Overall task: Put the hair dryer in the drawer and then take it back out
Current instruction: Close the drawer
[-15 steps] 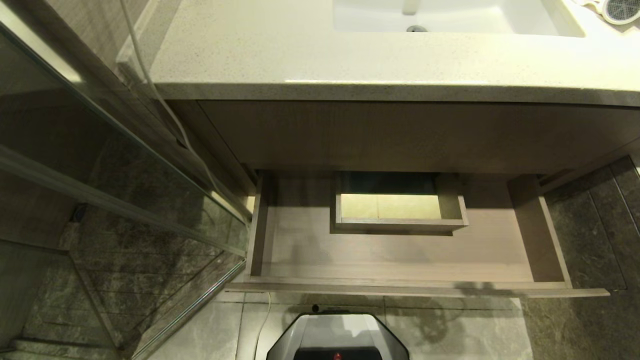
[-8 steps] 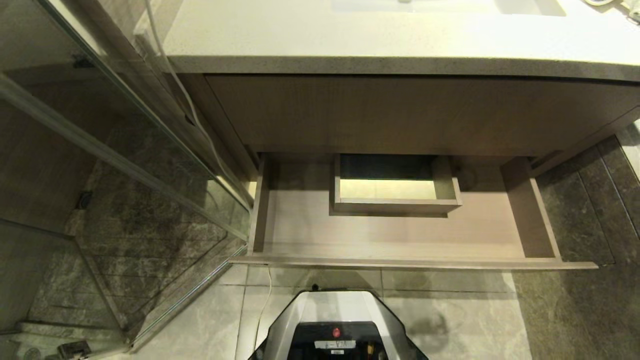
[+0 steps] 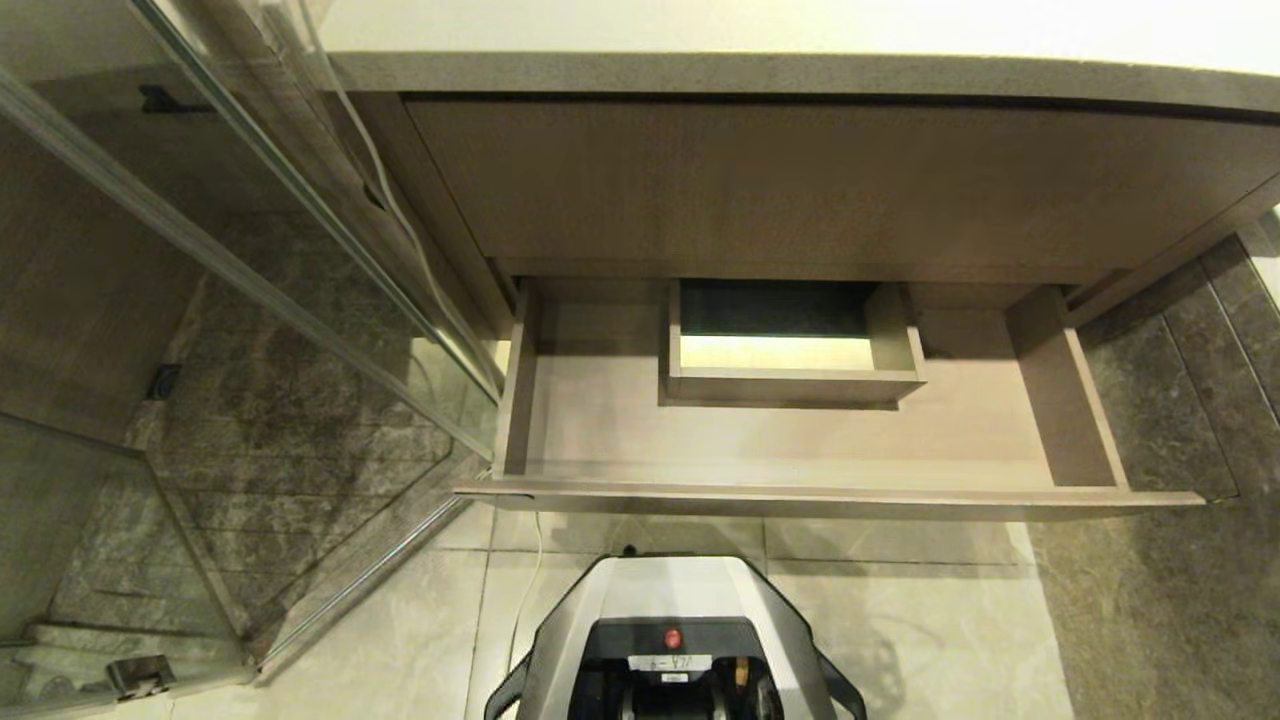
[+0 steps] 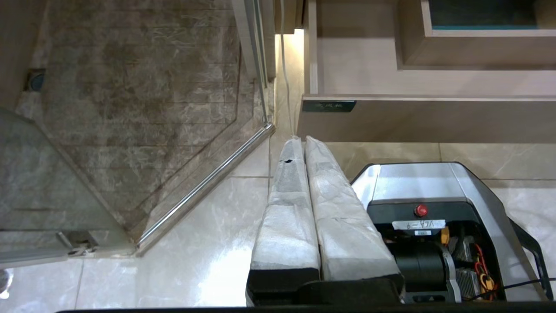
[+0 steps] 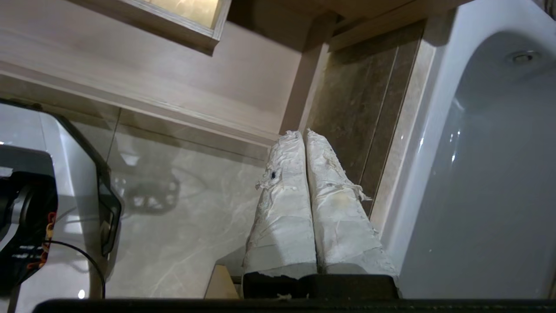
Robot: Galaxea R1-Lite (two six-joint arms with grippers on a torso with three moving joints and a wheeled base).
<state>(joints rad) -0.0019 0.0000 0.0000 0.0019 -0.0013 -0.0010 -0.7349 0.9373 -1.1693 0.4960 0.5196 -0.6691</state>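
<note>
- Nearest, the robot's grey base (image 3: 668, 620) stands on pale floor tiles (image 3: 900, 640).
- The right gripper (image 5: 302, 132), padded fingers pressed together and holding nothing, hangs over the floor beside a white bathtub (image 5: 478, 165).
- The left gripper (image 4: 299, 139) is likewise closed and empty, beside a glass shower door (image 4: 204, 187).
- Just beyond both grippers, the drawer (image 3: 800, 495) stands pulled open, its floor bare around a boxed cutout (image 3: 790, 385).
- Farthest, the countertop (image 3: 800, 70) overhangs it; no hair dryer is visible.

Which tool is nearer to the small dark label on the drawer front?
Left. The left tool hangs just before the label at the drawer's left end; the right tool is at the drawer's right end.
</note>
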